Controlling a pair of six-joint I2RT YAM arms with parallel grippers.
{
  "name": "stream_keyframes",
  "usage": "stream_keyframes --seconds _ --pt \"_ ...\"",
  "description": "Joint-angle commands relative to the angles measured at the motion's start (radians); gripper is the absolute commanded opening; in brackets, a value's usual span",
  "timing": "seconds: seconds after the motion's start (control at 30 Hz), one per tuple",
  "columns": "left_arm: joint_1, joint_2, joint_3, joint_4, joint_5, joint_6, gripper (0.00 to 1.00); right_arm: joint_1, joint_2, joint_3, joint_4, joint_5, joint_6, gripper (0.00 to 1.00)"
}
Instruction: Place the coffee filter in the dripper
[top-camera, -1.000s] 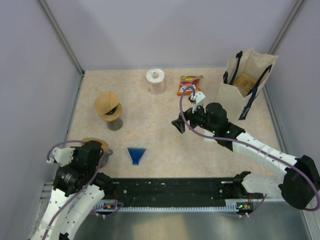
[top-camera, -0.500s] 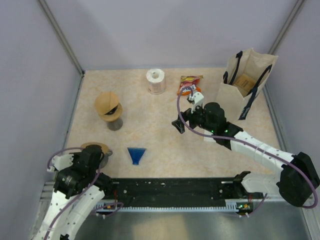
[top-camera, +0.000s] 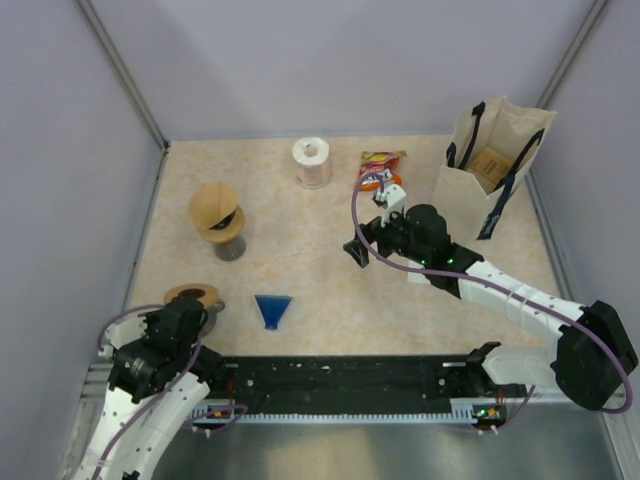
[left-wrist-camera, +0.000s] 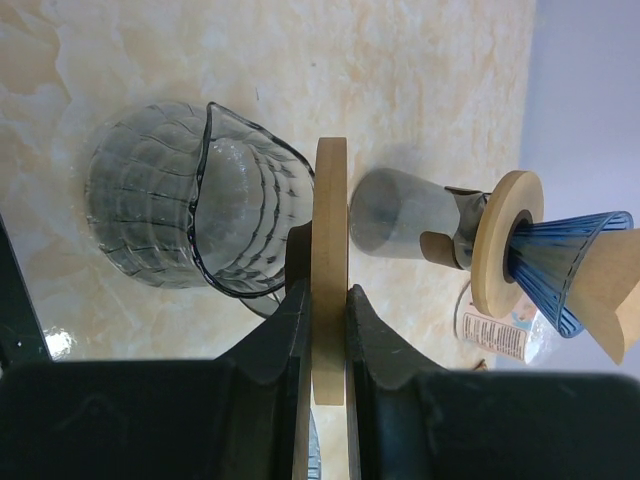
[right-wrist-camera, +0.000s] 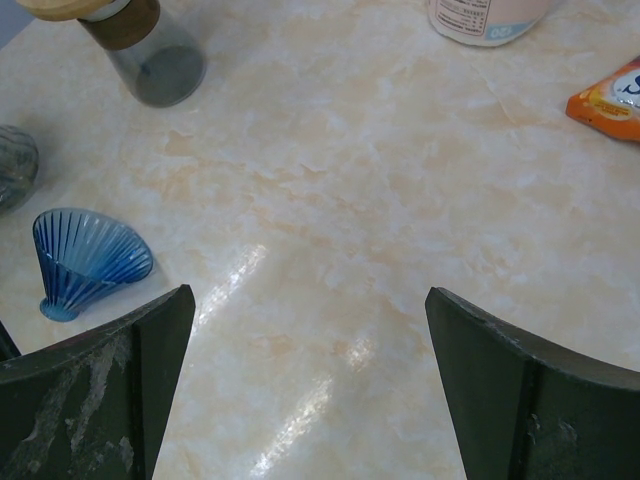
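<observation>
Item: coffee filter (top-camera: 212, 203), one, tan paper, sitting in the blue dripper (left-wrist-camera: 555, 270) mounted on a grey glass (top-camera: 229, 247) at the table's (top-camera: 300, 250) left rear.
Drippers: two; the second (top-camera: 272, 308) lies on its side, near front.
Wooden rings: two; one under the mounted dripper, one (left-wrist-camera: 330, 200) clamped edge-on in the left gripper (left-wrist-camera: 327, 292).
Right gripper (right-wrist-camera: 308, 300): fingers spread wide, empty, above mid-table.
Glass pitcher (left-wrist-camera: 160, 210), paper roll (top-camera: 312, 162), snack packet (top-camera: 379, 168), tote bag (top-camera: 490, 165): one each.
Risks, judged: the thin-edge hold may let the ring twist or slip; the ring may strike the pitcher just beside it; a nudge could topple the tall glass and spill the filter.
</observation>
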Motion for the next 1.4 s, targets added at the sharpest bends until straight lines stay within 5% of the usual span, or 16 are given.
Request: stream_keyframes --seconds 0.0,0.57,0.73,1.37 --pt "0.003 -0.015 -0.016 -0.131 -0.017 -0.056 0.10 -0.008 -0.001 0.027 0.009 0.002 -0.004 0.99" --pt "0.003 -0.009 0.021 -0.212 -0.034 -0.106 0.40 -0.008 0.014 0.035 0.008 -0.002 -0.003 0.99" --pt "0.003 0.005 0.052 -0.224 -0.028 -0.106 0.61 -0.008 0.016 0.036 0.008 -0.002 -0.003 0.99" --pt "0.005 0.086 0.181 -0.226 0.012 -0.033 0.93 -0.010 0.016 0.040 0.008 0.002 -0.013 0.99"
